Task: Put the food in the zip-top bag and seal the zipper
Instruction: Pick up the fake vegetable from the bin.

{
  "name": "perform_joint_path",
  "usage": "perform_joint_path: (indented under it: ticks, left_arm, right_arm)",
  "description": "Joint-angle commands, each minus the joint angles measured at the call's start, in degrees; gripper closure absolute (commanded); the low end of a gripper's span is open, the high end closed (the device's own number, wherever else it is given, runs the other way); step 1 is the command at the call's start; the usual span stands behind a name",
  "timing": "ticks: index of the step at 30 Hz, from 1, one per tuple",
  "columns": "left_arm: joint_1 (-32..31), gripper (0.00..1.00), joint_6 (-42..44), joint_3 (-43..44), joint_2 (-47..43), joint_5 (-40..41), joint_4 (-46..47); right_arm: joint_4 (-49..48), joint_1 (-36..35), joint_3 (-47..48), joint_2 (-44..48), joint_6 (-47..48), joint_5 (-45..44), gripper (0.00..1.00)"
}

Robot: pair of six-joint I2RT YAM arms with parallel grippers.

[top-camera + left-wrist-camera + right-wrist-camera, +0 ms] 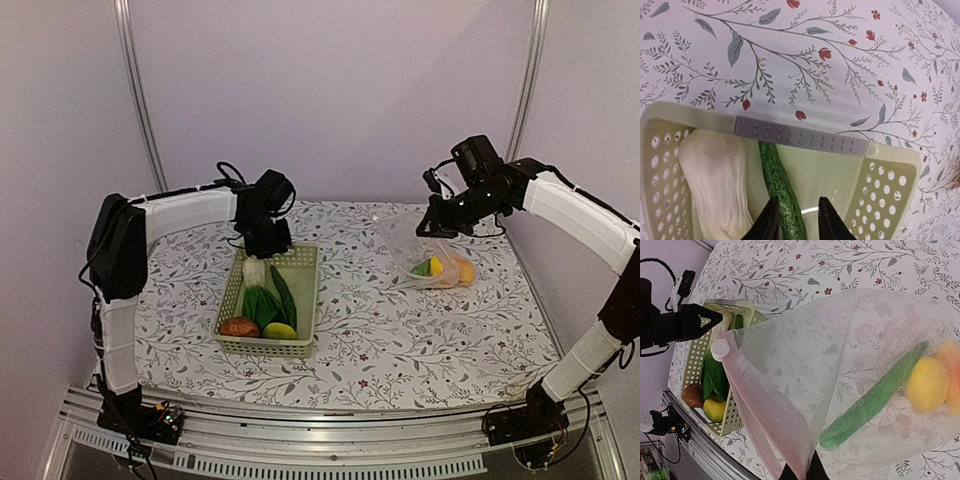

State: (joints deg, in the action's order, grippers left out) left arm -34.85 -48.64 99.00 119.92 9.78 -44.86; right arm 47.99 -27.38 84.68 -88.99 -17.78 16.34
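The left arm is bent at the elbow and reached over the far end of the basket [885, 200], with the left end effector [797, 220] pointed down into it. Its fingers are held apart, and the cucumber [775, 175] is seen between them, close to one finger; whether it is touched cannot be told. A pale bok choy [715, 185] stalk is laid just beside the cucumber. A reddish-brown piece [238, 327] and a yellow-green fruit [279, 331] are found at the basket's near end.

The right arm is stretched across the far right of the counter [790, 60] and raised above it. The right end effector [801, 472] is clamped on the mouth edge of the zip-top bag [805, 370], which is lifted there while its lower part is rested on the counter. The bag is clear and glossy, and its mouth is gaping. The pinkish zipper [755, 405] is run along the pinched edge. Inside are seen a second cucumber [870, 400], a yellow fruit [926, 384] and an orange fruit [950, 365].
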Motion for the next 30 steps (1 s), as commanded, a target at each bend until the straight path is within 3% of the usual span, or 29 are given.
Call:
perform_joint_path:
  ticks: [1, 8, 13, 20, 30]
  left_arm:
    - [0.22, 0.70, -1.02, -1.70, 0.03, -0.98, -0.62]
    - [0.21, 0.59, -3.70, -0.47, 4.78, -0.62, -0.71]
    - [0.62, 0.59, -6.66, -0.11, 8.18, -1.17, -0.99]
    - [0.86, 0.80, -7.20, 2.72, 10.60, -1.67, -1.67]
    - [-0.42, 0.95, -7.12, -6.40, -8.50, -2.88, 11.21]
  right_arm:
    - [0.30, -0.31, -0.17, 1.72, -0.67, -0.66, 1.00]
    - [0.27, -0.31, -0.78, 2.58, -1.01, -0.57, 1.00]
    - [0.53, -0.31, -1.01, 2.90, -0.81, -0.26, 1.00]
    - [0.95, -0.32, -1.39, 3.94, -0.46, -0.93, 0.99]
    - [2.77, -0.31, 0.09, 4.45, -0.95, -1.86, 1.00]
